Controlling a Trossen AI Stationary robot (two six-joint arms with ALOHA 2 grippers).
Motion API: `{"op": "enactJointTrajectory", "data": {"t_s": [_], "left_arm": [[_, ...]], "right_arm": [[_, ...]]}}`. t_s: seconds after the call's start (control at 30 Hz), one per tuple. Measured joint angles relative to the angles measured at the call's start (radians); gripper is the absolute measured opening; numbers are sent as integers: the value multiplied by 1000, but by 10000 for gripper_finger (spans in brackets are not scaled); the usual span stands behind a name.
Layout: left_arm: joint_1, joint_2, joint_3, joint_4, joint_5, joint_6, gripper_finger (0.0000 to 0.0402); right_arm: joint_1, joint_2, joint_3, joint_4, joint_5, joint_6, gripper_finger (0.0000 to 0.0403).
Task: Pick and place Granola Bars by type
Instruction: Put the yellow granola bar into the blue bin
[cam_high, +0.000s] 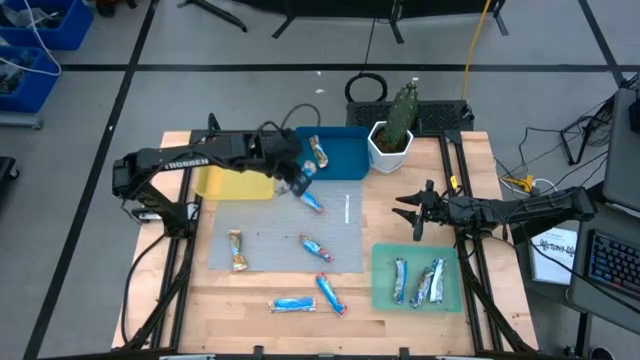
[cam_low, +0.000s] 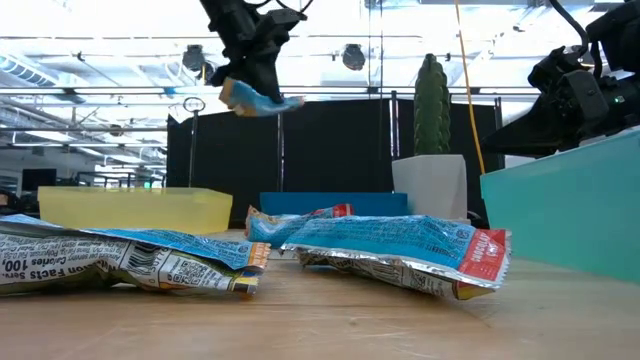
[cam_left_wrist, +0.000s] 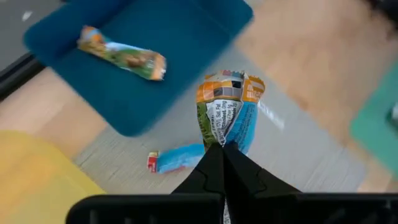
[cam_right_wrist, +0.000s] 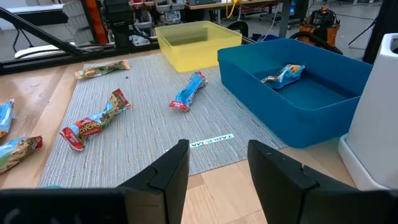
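Observation:
My left gripper (cam_high: 298, 182) is shut on a granola bar (cam_left_wrist: 227, 109) with a blue, orange and green wrapper. It holds the bar high over the grey mat (cam_high: 285, 235), just in front of the blue tray (cam_high: 345, 160). One bar (cam_high: 320, 152) lies flat in that tray. More bars lie flat on the mat (cam_high: 313, 202) (cam_high: 316, 247) (cam_high: 237, 250) and on the wood near the front edge (cam_high: 293, 304). My right gripper (cam_right_wrist: 217, 168) waits open at the table's right side, touching nothing. My left gripper pinches the middle of the bar between its two fingers. The fingers slant down from the table's left side. The bar (cam_low: 260, 100) sticks out beyond the fingertips, lifted clear of the mat and the trays.
A yellow tray (cam_high: 235, 182) stands under my left arm at the back left. A green tray (cam_high: 385, 285) with several bars sits at the front right. A white pot with a cactus (cam_high: 392, 140) stands right of the blue tray.

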Motion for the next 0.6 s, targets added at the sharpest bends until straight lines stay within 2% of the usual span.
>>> {"op": "enactJointTrajectory", "data": {"t_s": [0.3,0.6], "left_arm": [[88,0,39,12,-52,-302,0],[148,0,39,25,-230,-624,0]], "right_arm": [[0,0,0,0,0,0,157],[0,0,0,0,0,0,157]]}}
